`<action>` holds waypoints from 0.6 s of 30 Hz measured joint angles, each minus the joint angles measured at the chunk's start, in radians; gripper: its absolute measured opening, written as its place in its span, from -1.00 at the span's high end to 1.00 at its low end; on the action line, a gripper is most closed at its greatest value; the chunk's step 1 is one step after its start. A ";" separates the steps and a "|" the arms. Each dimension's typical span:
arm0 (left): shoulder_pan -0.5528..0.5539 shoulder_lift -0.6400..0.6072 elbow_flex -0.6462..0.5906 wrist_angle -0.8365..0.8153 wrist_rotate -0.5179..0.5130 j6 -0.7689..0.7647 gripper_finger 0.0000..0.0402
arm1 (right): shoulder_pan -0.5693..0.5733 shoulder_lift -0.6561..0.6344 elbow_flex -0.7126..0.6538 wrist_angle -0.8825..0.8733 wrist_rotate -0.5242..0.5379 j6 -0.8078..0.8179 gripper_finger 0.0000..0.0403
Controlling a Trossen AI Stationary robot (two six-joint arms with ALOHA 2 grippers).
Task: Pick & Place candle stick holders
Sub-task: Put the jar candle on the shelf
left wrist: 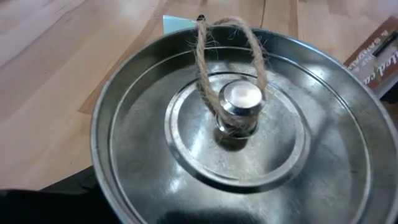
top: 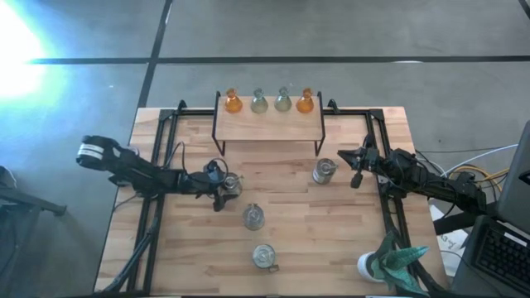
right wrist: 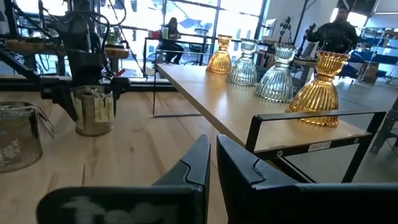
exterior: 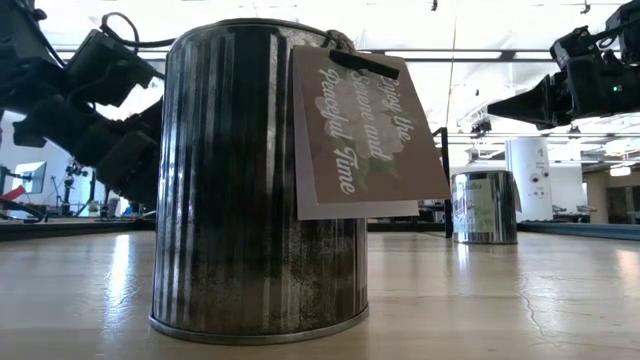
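Nearest silvery jar (exterior: 258, 185) stands upright on the desk (top: 348, 240); its paper tag (exterior: 365, 135) reads "…the Serene and Peaceful Time" in script. Left gripper (top: 225, 189) is at another jar (top: 230, 184) left of desk centre, fingers spread around it. Right gripper (top: 354, 162), fingers clenched on nothing, is beside a third jar (top: 324, 170). Amber and green holders (top: 269, 101) sit in a row on the shelf (top: 269, 128).

Left gripper (top: 225, 192) fingers behind tin (top: 230, 184)
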 joint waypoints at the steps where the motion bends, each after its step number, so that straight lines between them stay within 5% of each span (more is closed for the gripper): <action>1: 0.000 -0.005 0.003 -0.002 -0.006 -0.011 -0.81 | 0.000 0.000 0.000 0.000 0.000 0.000 0.89; 8: 0.003 -0.068 0.124 -0.072 -0.075 0.006 -0.81 | 0.000 0.000 0.000 0.000 0.000 0.000 0.89; 18: 0.099 -0.114 0.569 -0.700 -0.164 0.008 -0.81 | 0.000 0.000 0.000 0.000 0.000 0.000 0.89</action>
